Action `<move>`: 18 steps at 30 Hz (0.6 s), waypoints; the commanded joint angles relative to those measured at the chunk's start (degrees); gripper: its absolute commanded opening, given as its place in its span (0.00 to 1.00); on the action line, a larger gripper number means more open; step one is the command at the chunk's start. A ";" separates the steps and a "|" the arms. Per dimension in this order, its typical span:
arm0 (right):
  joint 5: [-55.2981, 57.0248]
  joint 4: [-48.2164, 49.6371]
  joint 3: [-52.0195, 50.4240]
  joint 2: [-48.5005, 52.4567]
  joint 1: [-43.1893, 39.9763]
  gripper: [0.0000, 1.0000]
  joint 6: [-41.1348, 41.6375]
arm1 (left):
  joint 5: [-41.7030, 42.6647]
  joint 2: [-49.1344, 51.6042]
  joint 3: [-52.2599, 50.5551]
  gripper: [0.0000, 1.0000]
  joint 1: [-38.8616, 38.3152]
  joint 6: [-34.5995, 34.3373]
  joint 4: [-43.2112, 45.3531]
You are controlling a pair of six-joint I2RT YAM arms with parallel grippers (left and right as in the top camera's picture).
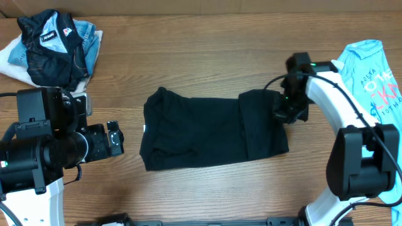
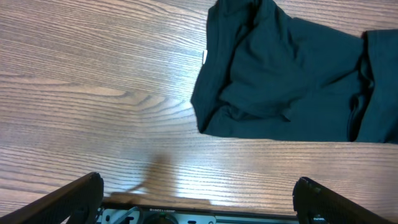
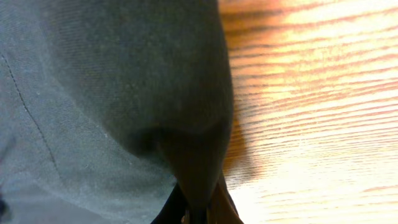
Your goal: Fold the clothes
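I see one wooden table (image 1: 207,37), two arms and several garments. One black T-shirt (image 1: 201,129) lies flat in the middle of the table, between the two arms. It is plain and matte, a rough rectangle running left to right. Its left end is rumpled, with a small white label (image 2: 204,56) at the edge, and its right end is doubled over as a flap.

My right gripper (image 1: 282,108) is pressed together, pinching the far right edge of that flap. My left gripper (image 1: 116,139) is spread wide, holding nothing, just left of the shirt.

A pile of dark, blue and white garments is heaped at the far left. One light blue T-shirt (image 1: 377,69) lies at the far right.
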 commanded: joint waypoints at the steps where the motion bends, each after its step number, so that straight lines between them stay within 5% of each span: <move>1: 12.20 -0.92 1.36 0.11 4.33 0.04 7.06 | 0.66 0.09 -0.39 1.00 0.26 1.07 -0.09; 11: 25.99 -5.31 3.08 0.11 15.50 0.04 17.77 | 0.63 0.09 -0.39 1.00 0.26 1.07 -0.02; 18: 24.83 -11.54 10.95 0.11 18.80 0.04 17.99 | 0.66 0.09 -0.39 1.00 0.26 1.07 0.00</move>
